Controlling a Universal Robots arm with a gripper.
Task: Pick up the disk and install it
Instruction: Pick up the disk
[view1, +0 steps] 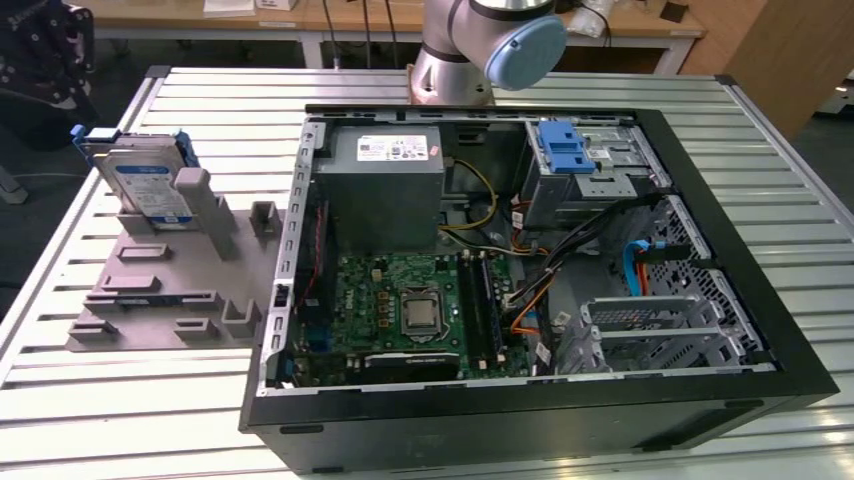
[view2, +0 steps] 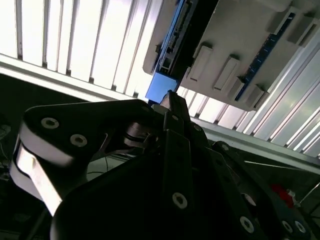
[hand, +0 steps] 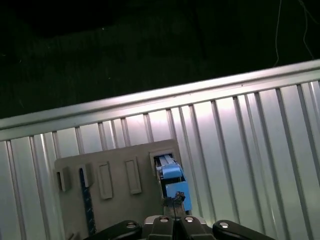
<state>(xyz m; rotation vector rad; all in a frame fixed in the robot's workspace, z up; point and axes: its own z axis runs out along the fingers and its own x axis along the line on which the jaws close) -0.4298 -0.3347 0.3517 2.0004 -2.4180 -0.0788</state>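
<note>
Closest to you in the exterior view is the black wall of the open case (view1: 534, 420), laid on its side so that its board and bays face up, presumably for reach from above. At the exterior view's left the disk (view1: 144, 180) stands on edge in a slot of a grey fixture (view1: 160, 290), label outward. I judge it is propped upright so that its top edge can be gripped, and nothing touches it. The arm (view1: 474, 50) rises behind the case. All of it sits on a pale slatted metal tabletop (view1: 747, 130), with wooden desks beyond. In the second wrist view the gripper (view2: 171, 97) fills the foreground, and its tip lines up with the blue bracket of the disk (view2: 161, 86) in the fixture (view2: 240, 45), over the bright slats of the tabletop (view2: 75, 40). In the first wrist view the gripper (hand: 176, 200) points at the disk (hand: 170, 172), seen edge-on in the fixture (hand: 115, 200). The tabletop (hand: 240, 150) ends at a rail, with dark floor past it. The gripper is clenched; it holds nothing.
</note>
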